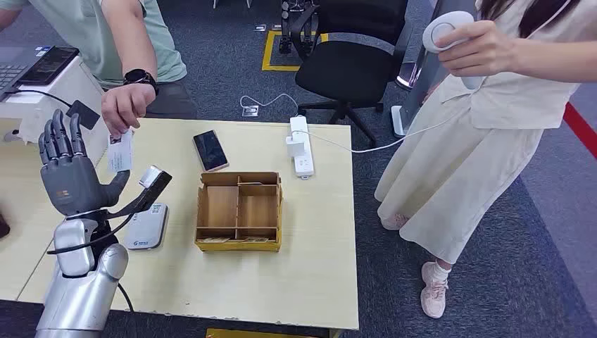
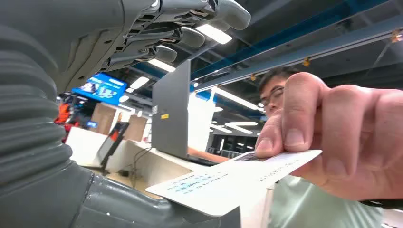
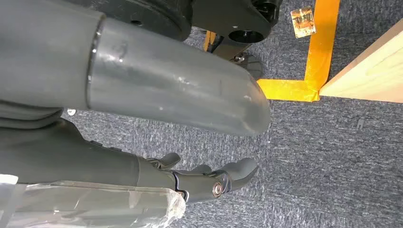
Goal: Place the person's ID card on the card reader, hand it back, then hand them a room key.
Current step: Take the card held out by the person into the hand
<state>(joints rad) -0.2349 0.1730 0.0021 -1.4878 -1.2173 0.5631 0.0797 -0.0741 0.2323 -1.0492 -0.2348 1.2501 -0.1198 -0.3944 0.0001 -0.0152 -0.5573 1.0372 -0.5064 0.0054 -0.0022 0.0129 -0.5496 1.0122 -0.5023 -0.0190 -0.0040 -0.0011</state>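
A white printed ID card (image 1: 120, 152) was held by a person's hand (image 1: 124, 107) against the raised grey left hand's (image 1: 69, 169) thumb, its fingers apart; the white card reader (image 1: 146, 227) lay on the pale wooden table (image 1: 310, 246); the right hand (image 3: 209, 178) was seen hanging, fingers loosely spread, holding nothing.

- Card reader (image 1: 146, 227) lies on table (image 1: 317, 282), left of wooden tray (image 1: 239, 211);
- Phone (image 1: 210, 150) lies behind tray; power strip (image 1: 301, 145) right of phone.
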